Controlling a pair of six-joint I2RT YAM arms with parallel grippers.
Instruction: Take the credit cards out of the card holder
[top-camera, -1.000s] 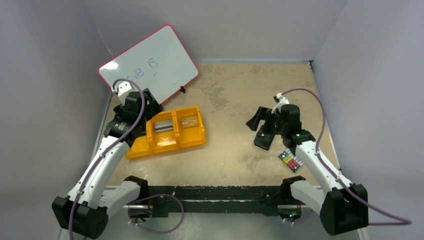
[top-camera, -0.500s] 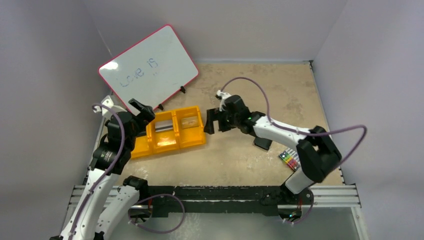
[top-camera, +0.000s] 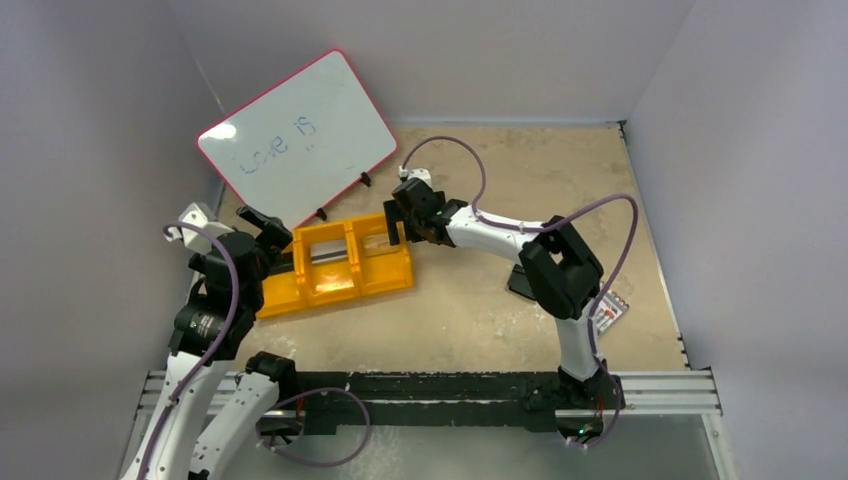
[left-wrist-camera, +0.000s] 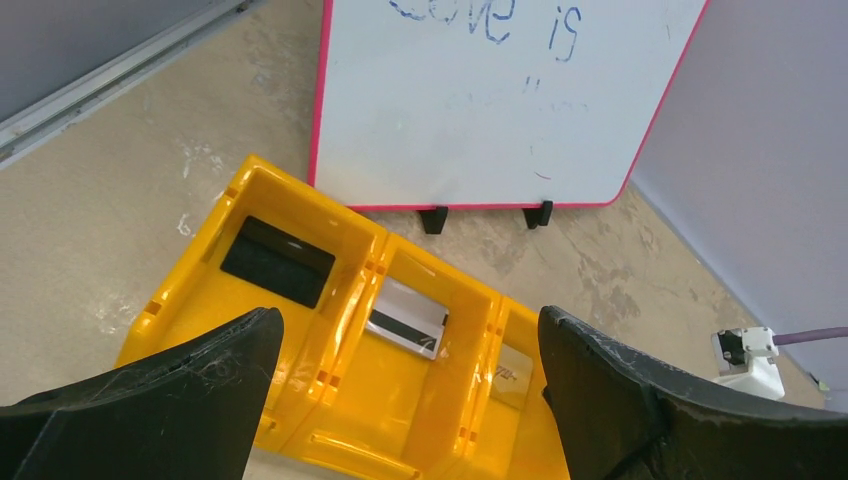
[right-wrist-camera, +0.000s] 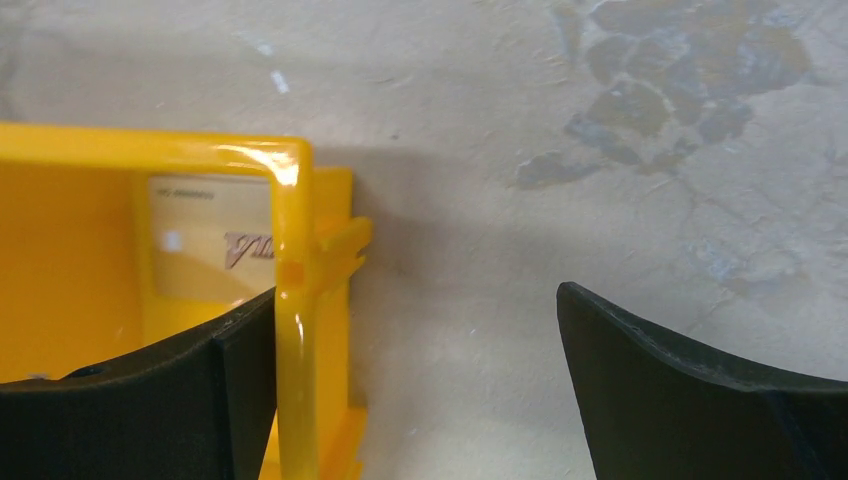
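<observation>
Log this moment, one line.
left gripper open near orange tray | right gripper open over its wall | black card, silver card, tan card inside | card holder outside

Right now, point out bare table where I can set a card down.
Free: the table from the right gripper to the back wall, and the strip between tray and rail. Crowded: both tray ends, with the left gripper and whiteboard close by.

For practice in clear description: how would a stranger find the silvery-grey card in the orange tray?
Start at the whiteboard leaning at the far left; the orange tray lies just before it. The silvery-grey card lies in its middle compartment, a black card and a tan card in the outer ones.
</observation>
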